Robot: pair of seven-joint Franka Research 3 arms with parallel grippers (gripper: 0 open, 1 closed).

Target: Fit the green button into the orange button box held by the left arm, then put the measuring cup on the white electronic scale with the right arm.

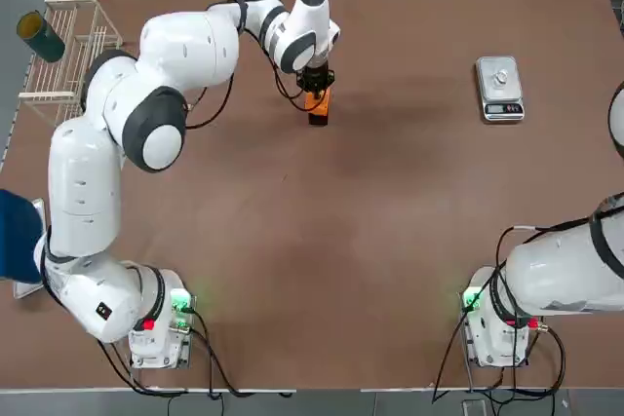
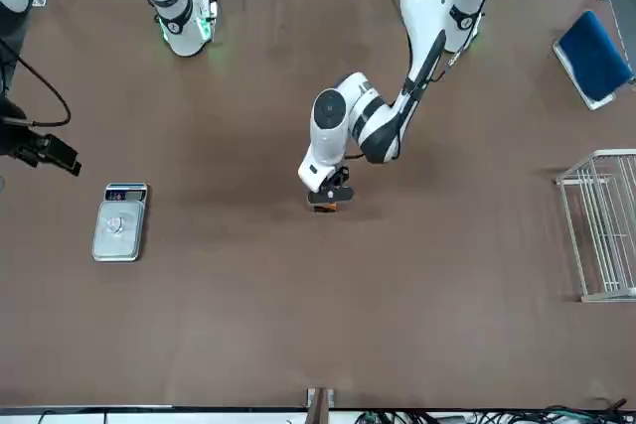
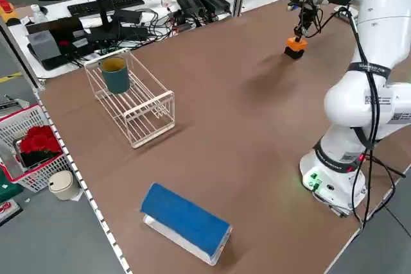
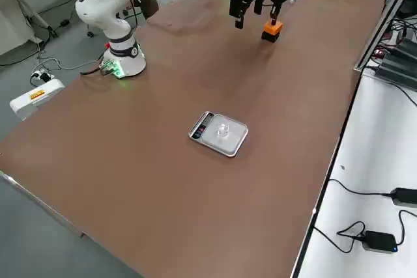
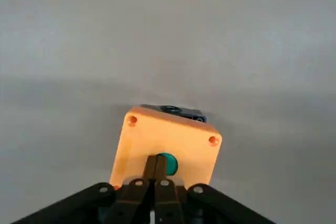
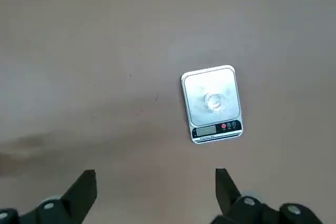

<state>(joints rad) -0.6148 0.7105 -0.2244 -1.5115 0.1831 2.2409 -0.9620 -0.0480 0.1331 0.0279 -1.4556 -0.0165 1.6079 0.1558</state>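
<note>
The right end effector [image 6: 156,172] hung above the tabletop [image 1: 341,241], its fingers spread wide with nothing between them. From there the electronic scale [image 6: 198,83] lay down and toward the robot's right, the right arm being the nearer of the two. The scale's long axis ran roughly away from the arms' bases, display end closest to them. The measuring cup [image 6: 216,102] stood on the weighing plate, apart from both arms.

Farther left, the left end effector [image 5: 155,162] was shut, empty, against the top of the orange button box [image 5: 152,137], which sat on the tabletop on its black base. The green button [image 5: 171,165] showed in the box's face, just beside the fingertips, seemingly seated.

Both parts of the task looked done, so the coming move probably called for the right end effector to keep clear of the cup, away to the robot's right.
</note>
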